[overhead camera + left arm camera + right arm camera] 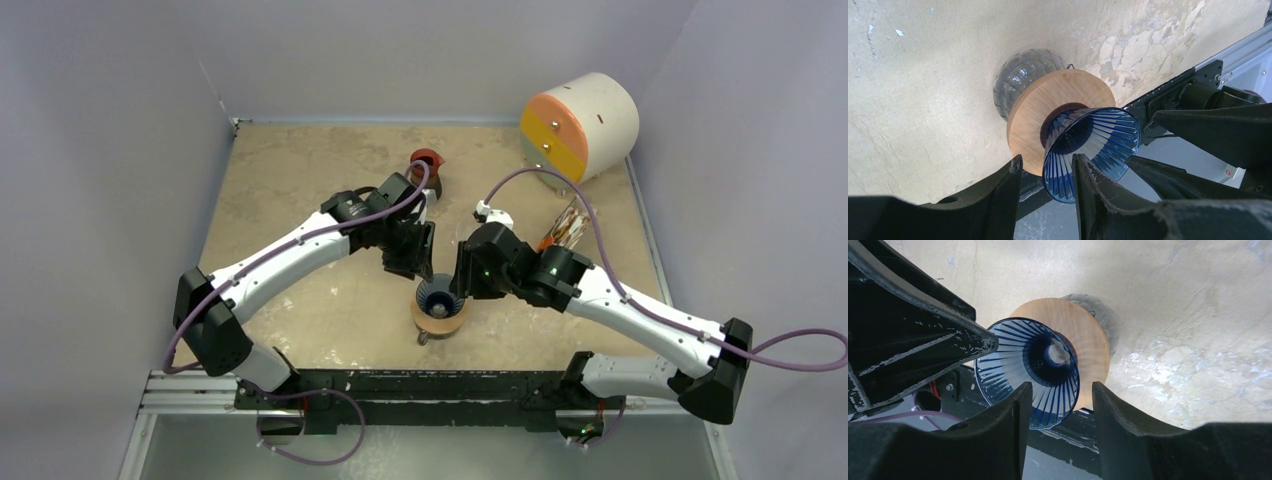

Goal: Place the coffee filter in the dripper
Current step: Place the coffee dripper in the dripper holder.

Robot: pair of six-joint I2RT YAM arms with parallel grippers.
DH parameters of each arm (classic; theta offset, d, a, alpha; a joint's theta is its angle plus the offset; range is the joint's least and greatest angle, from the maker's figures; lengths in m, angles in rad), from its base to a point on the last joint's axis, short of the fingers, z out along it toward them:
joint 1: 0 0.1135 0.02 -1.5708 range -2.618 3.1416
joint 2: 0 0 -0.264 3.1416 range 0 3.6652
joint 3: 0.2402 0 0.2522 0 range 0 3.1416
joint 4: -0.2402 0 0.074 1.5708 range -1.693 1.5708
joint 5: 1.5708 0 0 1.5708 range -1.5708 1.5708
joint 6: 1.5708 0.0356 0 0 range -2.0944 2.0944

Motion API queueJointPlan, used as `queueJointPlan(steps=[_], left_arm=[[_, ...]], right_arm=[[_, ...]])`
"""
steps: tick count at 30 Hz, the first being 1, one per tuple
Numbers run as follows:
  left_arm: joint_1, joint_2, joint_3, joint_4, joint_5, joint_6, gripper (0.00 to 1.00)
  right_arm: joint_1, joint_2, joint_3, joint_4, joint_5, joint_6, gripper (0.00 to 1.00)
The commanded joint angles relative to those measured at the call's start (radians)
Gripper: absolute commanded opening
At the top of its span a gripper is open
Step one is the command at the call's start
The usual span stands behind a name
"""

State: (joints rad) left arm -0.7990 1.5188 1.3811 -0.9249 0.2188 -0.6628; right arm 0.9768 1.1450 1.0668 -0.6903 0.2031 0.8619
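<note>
Left end effector (1047,159) stands part open, its jaws astride the rim of the dripper (1093,132) from 11 o'clock, with a gap showing. Right end effector (1062,386), wider, straddles the same rim from 2 o'clock. The dripper sits in a wooden ring (1058,95) atop a glass cup (1018,80), toward 6 o'clock on the worktop (300,180).

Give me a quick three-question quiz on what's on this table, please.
1. True or false: the dripper lies tipped on its side.
2. The dripper rests on: A a wooden ring, B a plate, C the bare table.
3. What stands under the ring?
Key: 1 false, it stands upright; 2 A; 3 a glass cup.
</note>
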Motion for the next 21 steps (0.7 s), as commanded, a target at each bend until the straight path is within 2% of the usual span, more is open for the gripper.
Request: queueJointPlan(steps=[1, 11, 14, 17, 21], left_arm=[[0.003, -0.010, 0.083, -0.048, -0.041, 0.047, 0.41], [0.031, -0.051, 0.206, -0.160, -0.192, 0.137, 0.51], [0.062, -0.070, 0.214, -0.179, -0.240, 0.168, 0.56], [0.094, -0.090, 0.212, -0.204, -0.330, 0.195, 0.66], [0.139, -0.129, 0.180, -0.205, -0.411, 0.229, 0.68]], right_arm=[[0.007, -0.026, 0.083, -0.089, 0.097, -0.048, 0.52], [-0.010, -0.079, 0.170, -0.183, 0.266, -0.142, 0.59], [-0.023, -0.075, 0.191, -0.211, 0.309, -0.174, 0.61], [-0.041, -0.074, 0.203, -0.229, 0.347, -0.204, 0.63], [-0.080, -0.069, 0.209, -0.234, 0.367, -0.249, 0.66]])
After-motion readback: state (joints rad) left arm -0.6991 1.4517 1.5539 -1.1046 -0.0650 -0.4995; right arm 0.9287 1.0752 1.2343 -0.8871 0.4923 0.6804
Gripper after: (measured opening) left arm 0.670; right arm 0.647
